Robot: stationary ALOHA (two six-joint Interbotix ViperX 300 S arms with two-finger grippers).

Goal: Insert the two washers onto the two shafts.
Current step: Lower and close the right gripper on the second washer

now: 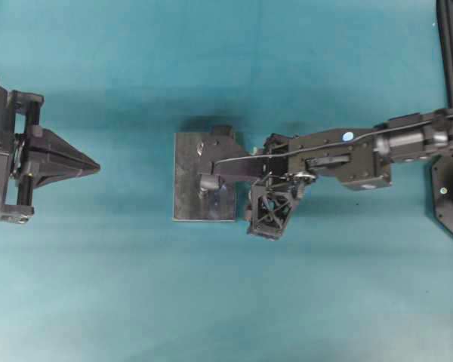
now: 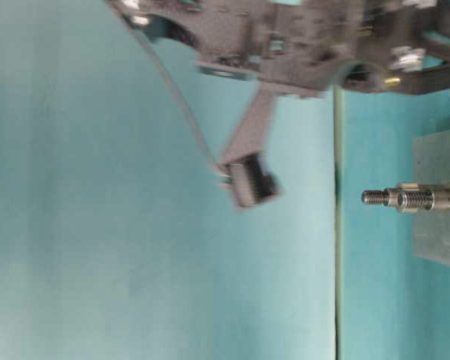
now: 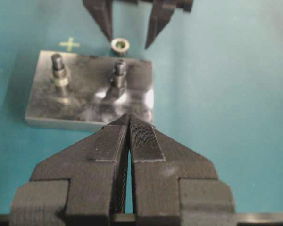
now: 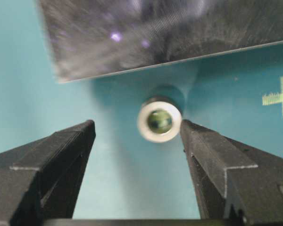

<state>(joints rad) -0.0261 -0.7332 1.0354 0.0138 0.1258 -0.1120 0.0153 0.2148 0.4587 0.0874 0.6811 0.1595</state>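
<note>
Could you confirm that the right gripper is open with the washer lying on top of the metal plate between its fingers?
Not quite: the washer lies on the teal table just off the edge of the metal plate, not on it. The right wrist view shows this. The right gripper is indeed open, its fingers on either side of the washer.

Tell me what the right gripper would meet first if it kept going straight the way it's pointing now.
Most likely the washer: in the right wrist view it lies on the table between the open fingers of the right gripper, just ahead of the tips. Beyond it is the edge of the metal plate. Depth is unclear.
</note>
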